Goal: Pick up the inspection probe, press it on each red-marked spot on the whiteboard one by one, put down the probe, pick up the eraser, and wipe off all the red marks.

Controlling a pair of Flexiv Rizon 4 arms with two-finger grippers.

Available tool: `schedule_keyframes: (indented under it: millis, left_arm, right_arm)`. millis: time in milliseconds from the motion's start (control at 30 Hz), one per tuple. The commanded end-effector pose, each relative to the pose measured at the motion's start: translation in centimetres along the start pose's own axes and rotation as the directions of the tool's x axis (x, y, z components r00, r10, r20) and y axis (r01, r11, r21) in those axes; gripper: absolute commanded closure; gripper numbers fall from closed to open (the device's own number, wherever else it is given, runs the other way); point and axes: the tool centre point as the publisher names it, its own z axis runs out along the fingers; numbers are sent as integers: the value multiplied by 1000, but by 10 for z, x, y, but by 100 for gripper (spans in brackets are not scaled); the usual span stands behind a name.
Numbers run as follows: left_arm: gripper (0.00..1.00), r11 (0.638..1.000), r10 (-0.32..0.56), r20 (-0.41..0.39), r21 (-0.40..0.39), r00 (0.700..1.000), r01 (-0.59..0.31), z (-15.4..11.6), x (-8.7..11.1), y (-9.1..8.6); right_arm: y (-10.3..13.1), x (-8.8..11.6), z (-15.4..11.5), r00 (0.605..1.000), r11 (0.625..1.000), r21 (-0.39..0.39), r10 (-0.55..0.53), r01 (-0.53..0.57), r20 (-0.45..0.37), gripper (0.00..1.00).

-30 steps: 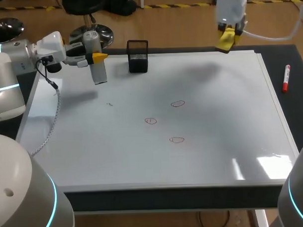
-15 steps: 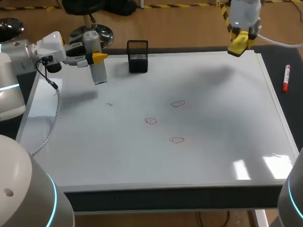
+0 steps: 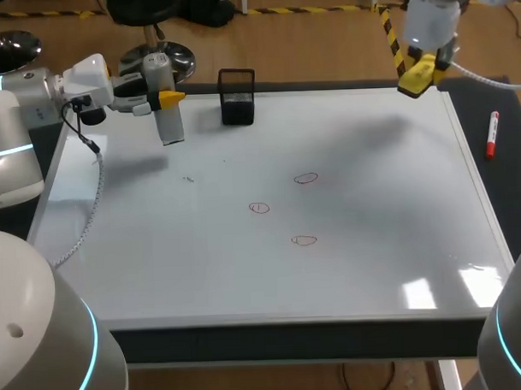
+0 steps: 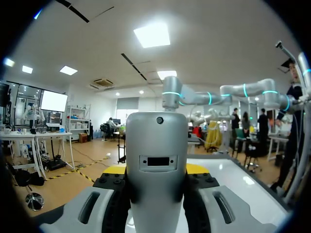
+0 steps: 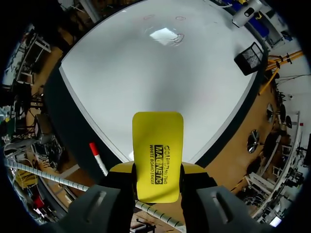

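Seeing the left gripper (image 3: pixel 165 99) in the upper left of the frame, pinched tight on the grey cylindrical inspection probe (image 3: pixel 171 125), over the big white whiteboard's (image 3: pixel 374 268) corner. Upper right: spotting the right gripper (image 5: pixel 158 170) clamped on the flat yellow eraser (image 5: pixel 158 141). Counting three red circle marks (image 3: pixel 305 178) mid-board, unwiped. Also got a black mesh pen cup (image 3: pixel 237 97) top centre.

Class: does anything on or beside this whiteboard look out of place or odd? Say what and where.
The red marker lies loose on the dark table, off the whiteboard's right edge, not in the black mesh holder at the board's far edge. Nothing looks spilled or damaged.
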Motion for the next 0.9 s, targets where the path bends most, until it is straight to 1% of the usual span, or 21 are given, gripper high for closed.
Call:
schedule_keyframes:
  millis: [33, 667, 767, 900]
  left_arm:
    - [100, 1000, 2, 1, 2, 1000, -2, 0, 0, 0]
    - [100, 1000, 2, 1, 2, 1000, -2, 0, 0, 0]
    - [100, 1000, 18, -10, -6, 1000, -18, 7, 6, -7]
    - [100, 1000, 26, -36, 7, 999, -25, 19, 17, -9]
  right_arm:
    - [1, 2, -1, 1000, 1000, 3, -2, 2, 1, 100]
    - [1, 2, -1, 1000, 1000, 3, -2, 2, 1, 100]
    - [1, 2, -1, 1000, 1000, 3, -2, 2, 1, 100]
    - [1, 2, -1, 1000, 1000, 3, -2, 2, 1, 100]
